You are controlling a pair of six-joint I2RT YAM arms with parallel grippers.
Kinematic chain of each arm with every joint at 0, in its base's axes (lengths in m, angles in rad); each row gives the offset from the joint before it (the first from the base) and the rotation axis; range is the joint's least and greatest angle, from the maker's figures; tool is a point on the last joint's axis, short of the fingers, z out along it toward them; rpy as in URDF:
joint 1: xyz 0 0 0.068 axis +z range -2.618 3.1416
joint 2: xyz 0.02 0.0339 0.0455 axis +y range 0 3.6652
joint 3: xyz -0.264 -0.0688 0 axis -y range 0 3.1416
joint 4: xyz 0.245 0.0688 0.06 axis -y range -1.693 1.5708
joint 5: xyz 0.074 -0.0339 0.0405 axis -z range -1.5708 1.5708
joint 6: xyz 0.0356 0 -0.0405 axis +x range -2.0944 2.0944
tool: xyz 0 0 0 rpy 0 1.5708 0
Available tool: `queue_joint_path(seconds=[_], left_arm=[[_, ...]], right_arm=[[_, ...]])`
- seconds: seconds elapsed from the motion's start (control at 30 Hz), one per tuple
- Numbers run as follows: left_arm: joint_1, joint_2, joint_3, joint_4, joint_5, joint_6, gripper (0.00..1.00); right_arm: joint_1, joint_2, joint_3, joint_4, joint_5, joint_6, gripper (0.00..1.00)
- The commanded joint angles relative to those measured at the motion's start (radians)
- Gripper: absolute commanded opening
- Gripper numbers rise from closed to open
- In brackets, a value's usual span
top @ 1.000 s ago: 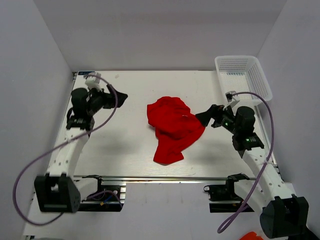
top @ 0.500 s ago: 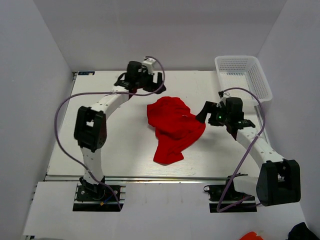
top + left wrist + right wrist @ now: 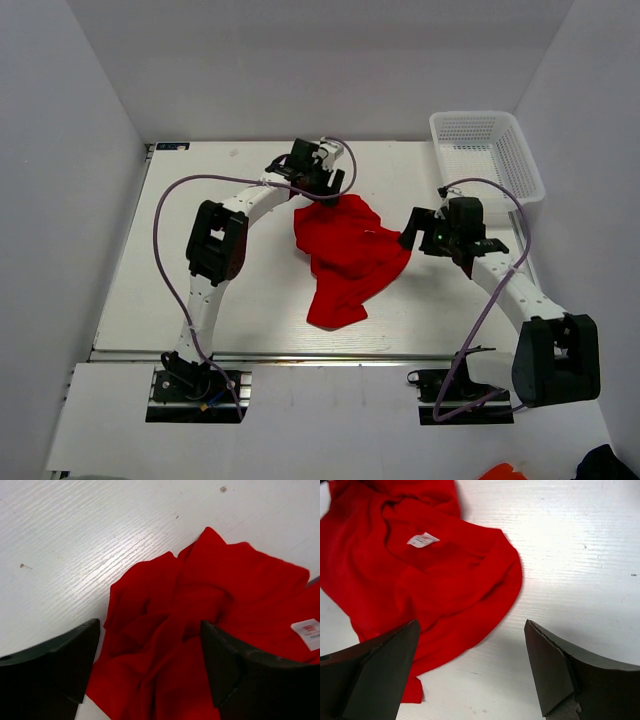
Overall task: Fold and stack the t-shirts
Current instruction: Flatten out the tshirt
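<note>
Basket (image 3: 521, 160) at far right, red t-shirt (image 3: 345, 255) crumpled well apart

A white, wood-grained surface (image 3: 230, 290) carries a crumpled bright red t-shirt (image 3: 345, 255), which lies in a loose heap near the middle. A small white label (image 3: 423, 540) shows face-up among its folds. A white mesh basket (image 3: 487, 150) stands at the far right corner, well apart from the cloth. A few small dark specks (image 3: 222, 488) mark the bare surface beside the shirt.
</note>
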Motion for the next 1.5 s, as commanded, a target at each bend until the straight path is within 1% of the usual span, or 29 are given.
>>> queue_joint_path(seconds=[0.0,0.07,0.1,0.17,0.27,0.4,0.43,0.5,0.53,0.57,0.67,0.7,0.73,0.77,0.8,0.9,1.07,1.2,1.23,1.27,1.37,1.4,1.43,1.47], left_arm=[[-0.018,-0.042,0.001,0.024,-0.005,0.019,0.81],[-0.018,-0.042,0.001,0.024,-0.005,0.019,0.66],[-0.018,-0.042,-0.008,0.024,-0.005,0.019,0.53],[-0.018,-0.042,-0.017,0.024,0.013,0.019,0.39],[-0.018,-0.042,-0.043,0.038,0.024,0.028,0.39],[-0.018,-0.042,-0.053,0.038,0.024,0.039,0.39],[-0.018,-0.042,-0.053,0.038,0.024,0.039,0.36],[-0.018,-0.042,-0.053,0.038,0.015,0.039,0.25],[-0.018,-0.042,-0.053,0.038,0.004,0.039,0.09],[-0.018,-0.042,-0.053,0.038,0.004,0.039,0.00],[-0.018,-0.082,-0.091,0.075,-0.007,0.039,0.00],[-0.018,-0.099,-0.109,0.094,-0.007,0.039,0.00],[-0.018,-0.117,-0.154,0.142,0.012,0.039,0.00],[-0.018,-0.134,-0.177,0.163,0.012,0.028,0.00],[-0.018,-0.168,-0.218,0.183,0.021,0.028,0.00],[-0.018,-0.214,-0.278,0.245,0.007,0.002,0.00],[-0.018,-0.271,-0.307,0.274,-0.002,0.002,0.00],[-0.018,-0.297,-0.327,0.294,-0.002,-0.007,0.00],[-0.018,-0.321,-0.327,0.294,-0.002,-0.007,0.00],[-0.018,-0.330,-0.327,0.294,-0.002,-0.016,0.00],[-0.018,-0.390,-0.358,0.294,-0.027,-0.016,0.00],[-0.018,-0.413,-0.369,0.294,-0.027,-0.016,0.00],[-0.018,-0.436,-0.379,0.309,-0.027,-0.016,0.00],[-0.018,-0.491,-0.404,0.309,-0.040,-0.016,0.00]], right_arm=[[0.003,0.036,0.023,-0.014,0.027,-0.026,0.90],[0.005,0.062,0.033,-0.016,0.033,-0.027,0.89],[0.005,0.077,0.039,-0.011,0.040,-0.029,0.89],[0.006,0.094,0.044,-0.008,0.043,-0.024,0.89],[0.010,0.133,0.058,0.003,0.039,-0.014,0.84],[0.020,0.174,0.075,0.017,0.050,-0.012,0.82],[0.023,0.202,0.087,0.017,0.053,-0.010,0.82],[0.031,0.220,0.108,0.017,0.068,-0.006,0.81],[0.039,0.243,0.113,0.020,0.080,-0.007,0.80],[0.042,0.254,0.119,0.023,0.086,0.002,0.80],[0.057,0.295,0.154,0.017,0.152,0.009,0.78],[0.062,0.314,0.165,0.020,0.186,0.008,0.76],[0.074,0.331,0.173,0.018,0.198,0.011,0.76],[0.079,0.343,0.184,0.018,0.204,0.006,0.70],[0.085,0.363,0.200,-0.006,0.229,0.006,0.68],[0.106,0.413,0.220,0.000,0.281,0.013,0.67],[0.128,0.472,0.231,0.027,0.309,0.008,0.58],[0.135,0.503,0.263,0.026,0.318,0.006,0.19],[0.140,0.493,0.266,0.024,0.320,0.005,0.07],[0.140,0.477,0.273,0.026,0.318,-0.001,0.01],[0.145,0.386,0.276,0.035,0.306,-0.010,0.00],[0.149,0.366,0.277,0.041,0.278,-0.029,0.00],[0.148,0.292,0.276,0.046,0.266,-0.035,0.00],[0.149,0.267,0.276,0.046,0.214,-0.040,0.00]])
